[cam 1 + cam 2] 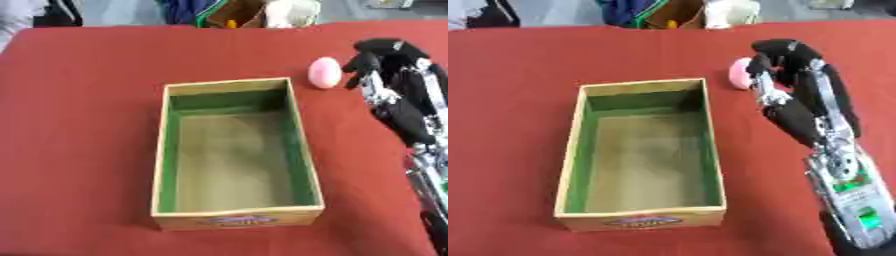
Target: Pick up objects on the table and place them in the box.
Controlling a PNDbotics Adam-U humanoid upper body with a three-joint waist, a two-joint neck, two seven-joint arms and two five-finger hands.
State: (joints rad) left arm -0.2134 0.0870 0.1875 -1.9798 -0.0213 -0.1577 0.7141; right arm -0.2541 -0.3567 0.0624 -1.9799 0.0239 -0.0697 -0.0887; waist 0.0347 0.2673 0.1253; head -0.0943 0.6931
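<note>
A pink egg-shaped object (325,72) lies on the red tablecloth just beyond the far right corner of the box. The box (227,86) is an open wooden-coloured one with green inner walls and nothing inside, and it sits mid-table. My right hand (389,60) comes in from the right and hovers close beside the egg on its right side. Its fingers are bent downward in a loose curve and its thumb (357,66) is near the egg. In the right eye view the fingers cover part of the egg (737,74). Nothing is held. My left hand is out of sight.
The red cloth (79,125) covers the whole table. Bags and cloth items (236,12) stand past the far edge. My right forearm (846,175) stretches along the right side of the table.
</note>
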